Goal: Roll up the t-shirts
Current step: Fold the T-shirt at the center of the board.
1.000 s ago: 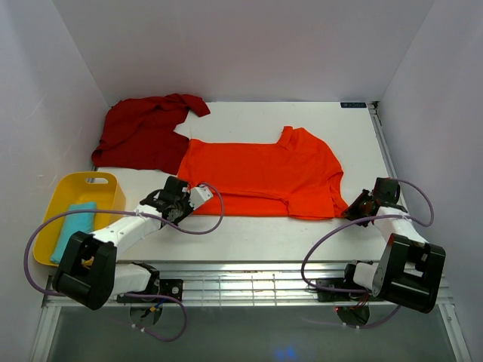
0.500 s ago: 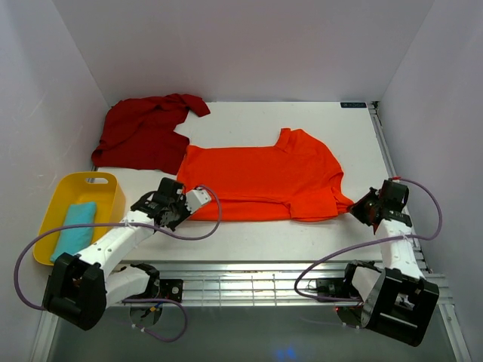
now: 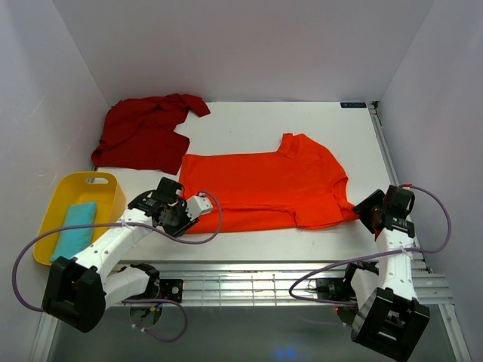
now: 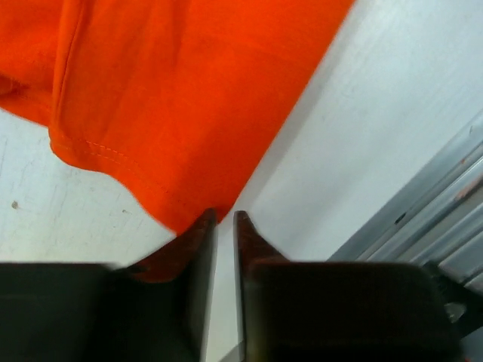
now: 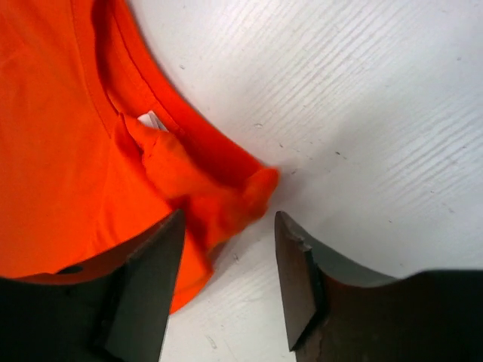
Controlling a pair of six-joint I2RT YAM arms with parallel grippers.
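Count: two shirts, two grippers, one tray, one folded cloth.

- Bright orange short-sleeved cloth t-shirt [image 3: 264, 188]: spread flat at the middle of the white table [image 3: 249, 121] in the top view, neck toward the right of the frame.
- Dark red short-sleeved cloth t-shirt [image 3: 143, 132]: crumpled in the upper left, its lower right edge just beside the orange one.
- Yellow plastic tray [image 3: 56, 204]: at the left edge, holding a folded teal cloth [image 3: 75, 230].

My left gripper [image 4: 224, 219] sits at the orange shirt's lower left corner. Its fingers are almost together, with only a thin slit between them, and the slit shows bare table. The stitched hem corner reaches the tip of the finger on the frame's left and darkens under it. I cannot tell whether any cloth is pinched.

My right gripper [image 5: 228, 219] is at the lower end of the shirt's neck opening. Its fingers [image 5: 147, 279] stand well apart. A bunched fold of orange cloth lies between them, nearer the left-of-frame finger, and the other finger is over bare table.
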